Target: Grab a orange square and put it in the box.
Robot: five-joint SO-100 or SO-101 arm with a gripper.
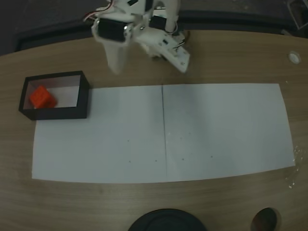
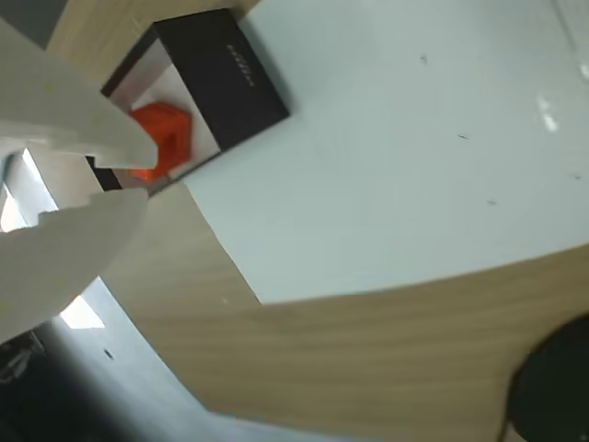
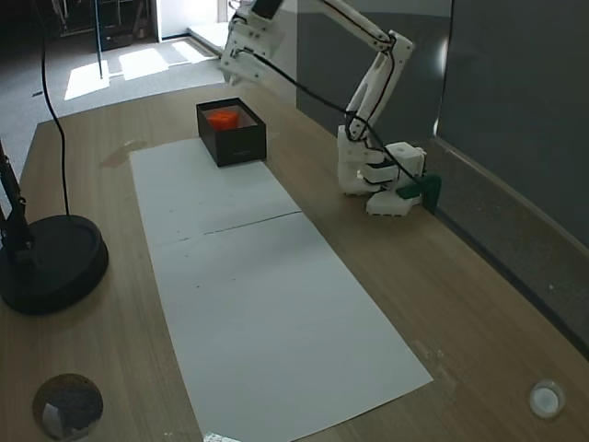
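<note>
Orange against pale grey, the cube (image 1: 42,97) lies inside the box (image 1: 82,79), toward the box's 9 o'clock end in a fixed view. In the wrist view the cube (image 2: 164,135) shows at 10 o'clock, partly hidden by a white finger (image 2: 64,110); in a fixed view from the side it (image 3: 222,118) is a small orange spot in the black-walled box (image 3: 241,144). The box sits at the 9 o'clock end of the white paper (image 1: 163,132), on the wood table (image 1: 231,57).

The gripper (image 1: 117,67) hangs in the air near the box, at about its 2 o'clock in a fixed view, touching nothing. In the wrist view the gripper (image 2: 138,175) has its two white fingers nearly together with only a narrow gap, and they hold nothing. A black round base (image 3: 51,262) stands at 9 o'clock in a fixed view.
</note>
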